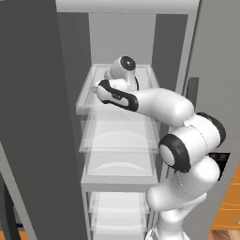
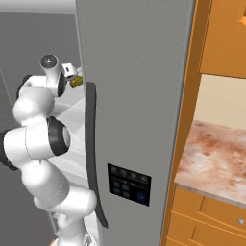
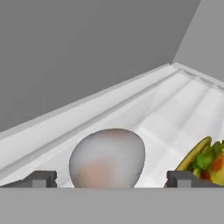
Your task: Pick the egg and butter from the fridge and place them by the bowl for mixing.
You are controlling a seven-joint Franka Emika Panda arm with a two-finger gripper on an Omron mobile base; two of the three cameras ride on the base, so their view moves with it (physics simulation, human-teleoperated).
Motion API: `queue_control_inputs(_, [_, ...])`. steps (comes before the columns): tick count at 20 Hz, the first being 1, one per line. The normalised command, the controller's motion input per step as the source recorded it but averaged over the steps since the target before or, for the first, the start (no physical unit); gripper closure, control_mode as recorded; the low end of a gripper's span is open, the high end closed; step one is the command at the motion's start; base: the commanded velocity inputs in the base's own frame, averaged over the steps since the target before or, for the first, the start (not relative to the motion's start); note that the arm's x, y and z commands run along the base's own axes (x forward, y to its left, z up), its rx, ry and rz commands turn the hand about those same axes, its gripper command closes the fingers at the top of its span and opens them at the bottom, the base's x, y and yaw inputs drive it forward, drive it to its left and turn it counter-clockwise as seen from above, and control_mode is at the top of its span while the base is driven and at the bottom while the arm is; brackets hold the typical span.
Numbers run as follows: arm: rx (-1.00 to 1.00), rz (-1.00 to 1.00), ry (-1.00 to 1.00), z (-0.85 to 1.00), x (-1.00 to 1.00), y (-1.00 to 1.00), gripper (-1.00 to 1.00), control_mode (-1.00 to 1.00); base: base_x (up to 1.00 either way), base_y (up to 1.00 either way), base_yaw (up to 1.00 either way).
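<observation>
The end effector (image 3: 107, 179) stands wide open inside the fridge (image 1: 37, 117), holding nothing. The egg (image 3: 107, 158) lies on the white shelf (image 3: 175, 109) right between its fingertips (image 3: 41, 178), each tip well clear of it. Just to the end effector's right lies a yellow, green and red food item (image 3: 205, 159) on the same shelf.
</observation>
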Motion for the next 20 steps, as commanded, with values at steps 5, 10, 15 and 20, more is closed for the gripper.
queue_control_inputs(5, [0.0, 0.0, 0.0, -0.19, 0.38, 0.32, -1.0, -1.0, 0.0, 0.0, 0.0])
queue_control_inputs(10, [0.0, 0.0, 0.02, -0.25, 0.33, 0.29, 1.0, -1.0, 0.0, 0.0, 0.0])
queue_control_inputs(15, [0.04, 0.0, 0.06, -0.43, 0.1, 0.03, 1.0, -1.0, 0.0, 0.0, 0.0])
queue_control_inputs(20, [0.0, -0.05, 0.09, -0.53, -0.35, -0.08, 1.0, -1.0, 0.0, 0.0, 0.0])
